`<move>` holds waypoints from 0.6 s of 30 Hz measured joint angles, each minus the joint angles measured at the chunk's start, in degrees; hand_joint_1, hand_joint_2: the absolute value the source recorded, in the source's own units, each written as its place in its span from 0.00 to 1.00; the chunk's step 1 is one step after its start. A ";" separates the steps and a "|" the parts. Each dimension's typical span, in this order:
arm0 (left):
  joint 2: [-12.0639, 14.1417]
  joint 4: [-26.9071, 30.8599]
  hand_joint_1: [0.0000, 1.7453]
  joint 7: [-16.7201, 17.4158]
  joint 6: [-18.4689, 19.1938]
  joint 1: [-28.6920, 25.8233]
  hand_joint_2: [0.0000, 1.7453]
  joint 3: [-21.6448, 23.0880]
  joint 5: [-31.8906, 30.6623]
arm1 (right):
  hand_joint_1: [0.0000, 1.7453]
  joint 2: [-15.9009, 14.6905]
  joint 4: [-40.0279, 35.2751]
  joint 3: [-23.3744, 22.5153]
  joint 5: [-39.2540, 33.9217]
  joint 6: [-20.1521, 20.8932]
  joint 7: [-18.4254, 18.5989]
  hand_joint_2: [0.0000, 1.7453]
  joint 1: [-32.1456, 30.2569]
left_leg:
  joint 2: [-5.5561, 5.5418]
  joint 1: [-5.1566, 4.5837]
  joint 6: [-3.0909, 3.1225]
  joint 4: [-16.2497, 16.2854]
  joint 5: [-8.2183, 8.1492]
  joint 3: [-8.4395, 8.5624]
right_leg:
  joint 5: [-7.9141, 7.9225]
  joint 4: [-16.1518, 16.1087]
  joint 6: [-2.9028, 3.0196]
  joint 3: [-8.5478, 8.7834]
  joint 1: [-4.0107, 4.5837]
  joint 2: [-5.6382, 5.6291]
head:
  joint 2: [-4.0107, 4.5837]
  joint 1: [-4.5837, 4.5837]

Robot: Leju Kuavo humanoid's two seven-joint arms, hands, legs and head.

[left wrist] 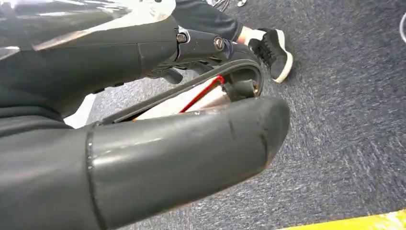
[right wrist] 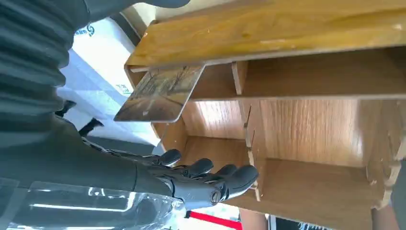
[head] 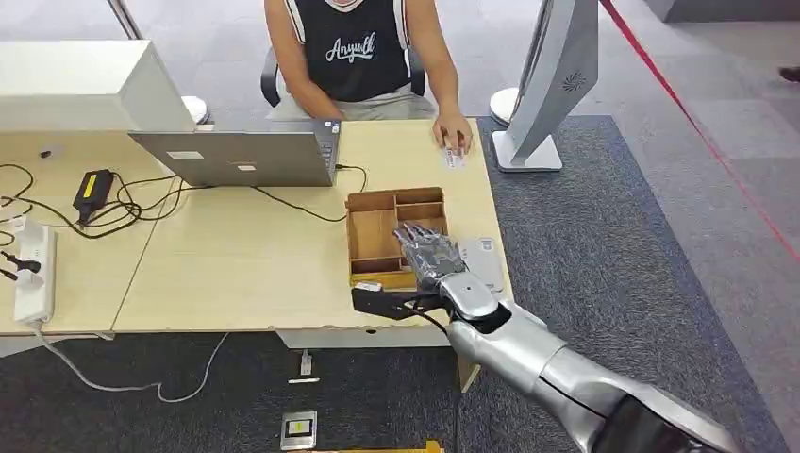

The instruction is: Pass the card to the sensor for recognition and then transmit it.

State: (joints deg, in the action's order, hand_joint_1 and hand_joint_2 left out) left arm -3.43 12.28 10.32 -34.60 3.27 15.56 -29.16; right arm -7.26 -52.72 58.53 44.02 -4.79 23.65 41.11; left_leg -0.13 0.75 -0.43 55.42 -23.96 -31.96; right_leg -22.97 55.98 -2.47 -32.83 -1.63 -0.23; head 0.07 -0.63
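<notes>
A card [right wrist: 160,93] printed with a landscape stands tilted in a compartment at the near end of the wooden box [head: 370,234], its top edge above the rim [right wrist: 287,28]. My right hand [head: 429,255] hovers over the box's near right part. Its fingers [right wrist: 206,173] are stretched out and apart, a little way from the card and holding nothing. A white flat sensor [head: 485,262] lies on the table just right of the box, by my wrist. My left hand [left wrist: 191,153] hangs low over the carpet; its fingers are partly hidden.
A person sits across the table, one hand [head: 453,130] resting by a second small card [head: 454,159]. A laptop [head: 241,156], cables, a black adapter [head: 92,189] and a power strip [head: 33,274] occupy the table's left. A white stand [head: 547,85] rises at the far right corner.
</notes>
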 joint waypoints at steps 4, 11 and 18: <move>0.22 0.00 0.00 0.55 -0.07 0.00 0.00 1.03 1.94 | 0.00 0.33 2.10 0.76 -0.98 -3.10 0.35 1.00 0.84 | 0.00 0.00 0.00 0.00 0.00 0.00 | 0.00 0.00 0.00 0.00 0.00 0.00 | 0.00 0.00; 0.37 0.02 0.00 0.98 -0.20 0.00 0.00 2.36 3.10 | 0.00 0.31 3.08 0.77 -0.79 -3.76 0.37 1.00 1.47 | 0.00 0.00 0.00 0.00 0.00 0.01 | 0.00 0.00 0.00 0.00 0.00 0.00 | 0.02 0.00; 0.44 0.04 0.00 0.94 -0.35 -0.01 0.00 3.54 3.74 | 0.00 -0.02 3.41 0.72 -0.63 -4.83 0.70 1.00 1.66 | 0.00 0.00 0.00 0.00 0.00 0.01 | 0.00 0.00 0.00 0.00 0.00 0.00 | 0.02 0.00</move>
State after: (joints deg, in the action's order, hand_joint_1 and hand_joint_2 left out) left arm -2.99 12.33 11.26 -34.95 3.25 19.10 -25.42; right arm -7.28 -49.31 59.25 43.39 -9.62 24.35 42.77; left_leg -0.13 0.74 -0.44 55.42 -23.96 -31.95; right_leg -22.96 55.98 -2.47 -32.83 -1.64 -0.23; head 0.09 -0.63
